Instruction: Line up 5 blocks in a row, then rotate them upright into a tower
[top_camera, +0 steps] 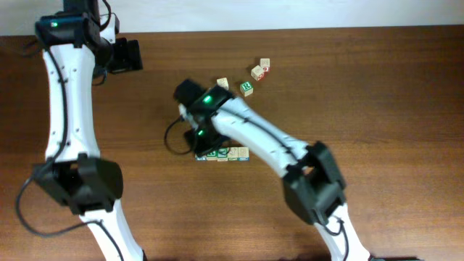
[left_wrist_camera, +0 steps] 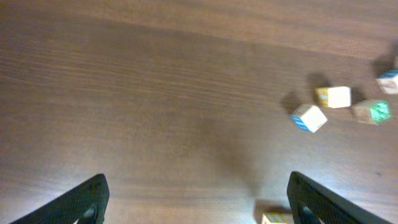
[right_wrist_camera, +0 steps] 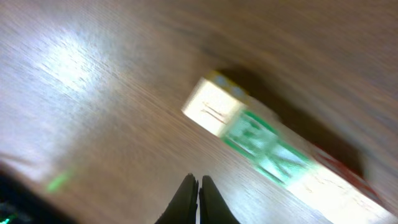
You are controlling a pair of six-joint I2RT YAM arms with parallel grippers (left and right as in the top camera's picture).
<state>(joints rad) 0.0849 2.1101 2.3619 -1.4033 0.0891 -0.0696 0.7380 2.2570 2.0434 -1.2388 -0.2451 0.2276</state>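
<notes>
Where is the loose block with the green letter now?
In the overhead view, the green-lettered block lies just beyond the right arm, a pale block on its left, the red-marked cube farther back.

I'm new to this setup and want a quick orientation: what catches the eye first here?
The right arm stretches to the middle of the scene, its right hand shut and empty just short of a tight row of blocks. Farther out, a few loose blocks lie scattered. The left hand hangs open over bare tabletop at the far left.
</notes>
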